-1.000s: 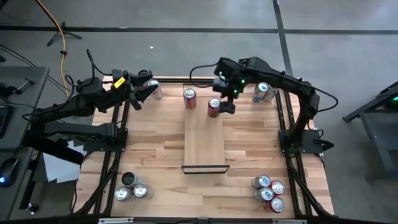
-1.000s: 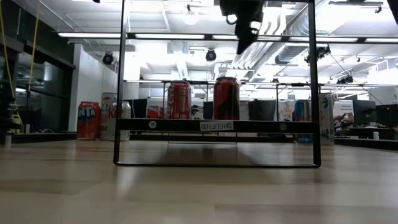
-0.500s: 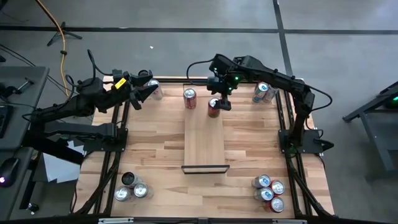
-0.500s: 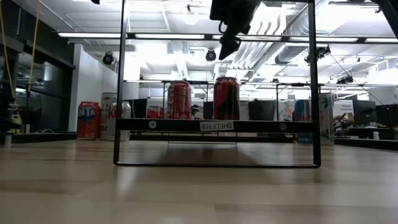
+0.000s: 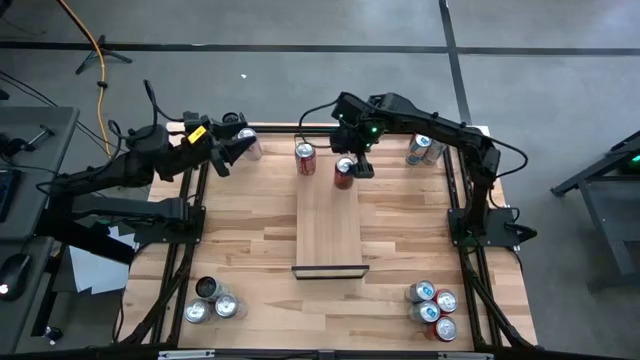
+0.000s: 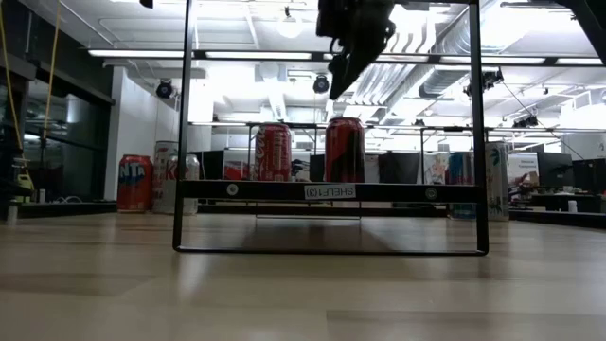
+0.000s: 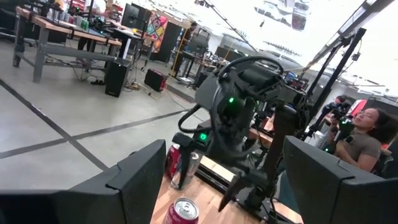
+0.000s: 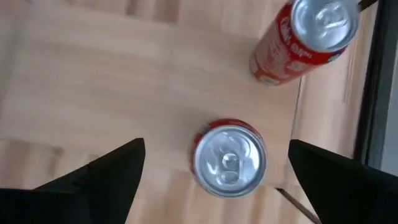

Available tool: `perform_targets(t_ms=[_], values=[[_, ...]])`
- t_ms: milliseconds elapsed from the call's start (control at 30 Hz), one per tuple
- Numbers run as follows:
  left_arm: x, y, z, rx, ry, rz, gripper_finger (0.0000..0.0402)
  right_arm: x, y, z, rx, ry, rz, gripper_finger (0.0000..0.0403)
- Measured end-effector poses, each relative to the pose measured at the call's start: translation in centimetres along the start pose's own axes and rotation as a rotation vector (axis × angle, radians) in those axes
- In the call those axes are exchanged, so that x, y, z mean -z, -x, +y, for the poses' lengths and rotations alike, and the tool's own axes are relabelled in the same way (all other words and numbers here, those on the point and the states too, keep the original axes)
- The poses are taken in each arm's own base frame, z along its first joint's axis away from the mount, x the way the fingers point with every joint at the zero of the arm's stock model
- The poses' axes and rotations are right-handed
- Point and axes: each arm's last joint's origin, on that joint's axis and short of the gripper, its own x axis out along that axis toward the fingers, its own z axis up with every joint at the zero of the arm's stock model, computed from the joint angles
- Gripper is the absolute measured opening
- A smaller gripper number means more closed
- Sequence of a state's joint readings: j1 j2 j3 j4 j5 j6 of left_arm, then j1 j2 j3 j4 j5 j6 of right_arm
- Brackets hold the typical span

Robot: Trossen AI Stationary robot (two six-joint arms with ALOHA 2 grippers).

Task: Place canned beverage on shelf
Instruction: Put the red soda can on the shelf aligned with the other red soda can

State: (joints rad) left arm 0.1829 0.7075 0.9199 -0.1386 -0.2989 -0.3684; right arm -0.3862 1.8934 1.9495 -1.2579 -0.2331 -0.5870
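Note:
A dark red can [image 5: 344, 173] stands upright on the far end of the pale wood shelf [image 5: 328, 225]; it also shows in the low view [image 6: 345, 150] and the right wrist view [image 8: 229, 158]. My right gripper [image 5: 352, 163] hangs open just above it, pointing down, one finger on each side of the can's top, touching nothing. A red cola can [image 5: 305, 157] stands by the shelf's far left corner. My left gripper [image 5: 233, 152] waits open and empty at the table's far left, next to a silver can [image 5: 250, 147].
Several cans stand at the near right corner [image 5: 430, 305], three at the near left corner [image 5: 212, 300], and two at the far right [image 5: 422, 148]. The shelf's black end rails [image 6: 180, 123] rise high in the low view. A person [image 7: 364, 134] sits beyond the table.
My right gripper has gone toward the table's left and a little down, turning as it went, and now hangs over the dark red can instead of to its right. The cans have stayed where they were.

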Motion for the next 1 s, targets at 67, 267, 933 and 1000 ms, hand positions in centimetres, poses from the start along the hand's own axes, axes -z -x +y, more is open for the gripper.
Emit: perform_targets(t_ms=[67, 267, 933, 1000], values=[[0.2, -0.2, 0.0, -0.003, -0.003, 0.008, 0.0270, 0.0, -0.9, -0.3, 0.011, 0.028, 0.034, 0.0383], [0.6, -0.9, -0.1, -0.011, -0.011, 0.030, 0.0270, 0.0, -3.2, -1.2, 0.070, 0.099, 0.130, 0.0383], [0.8, -0.8, 0.0, -0.022, -0.023, 0.058, 0.0270, -0.7, -6.6, -0.4, 0.101, 0.121, 0.268, 0.0368], [0.8, -0.8, 0.0, -0.022, -0.023, 0.058, 0.0270, -0.8, -6.7, -0.2, 0.105, 0.097, 0.267, 0.0352]])
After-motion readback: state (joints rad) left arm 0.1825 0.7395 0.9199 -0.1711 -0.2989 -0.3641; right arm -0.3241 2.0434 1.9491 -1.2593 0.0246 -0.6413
